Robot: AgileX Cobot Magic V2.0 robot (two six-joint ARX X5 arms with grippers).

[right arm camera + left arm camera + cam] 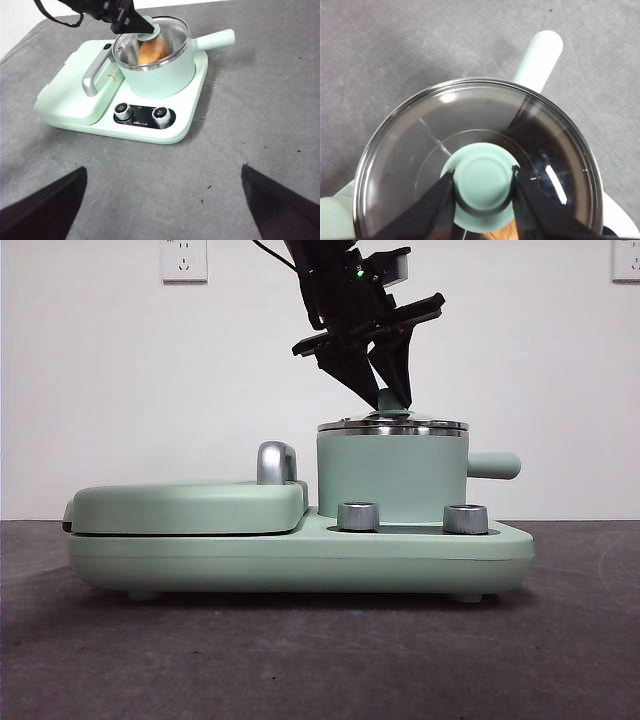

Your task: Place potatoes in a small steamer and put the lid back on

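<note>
Now your left tool (483, 187) opens around the knob of the lid (420, 135), seated level on the steamer (392, 475) so the potato (152, 50) stays enclosed; your right tool (165, 210) waits released above the surface (260, 115).

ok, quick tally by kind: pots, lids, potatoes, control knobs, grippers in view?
Pots: 1, the small steamer
Lids: 1, the lid, seated on the pot
Potatoes: 1, the potato, inside
Control knobs: 2, and
Grippers: 2, left gripper, right gripper
Total: 7
</note>
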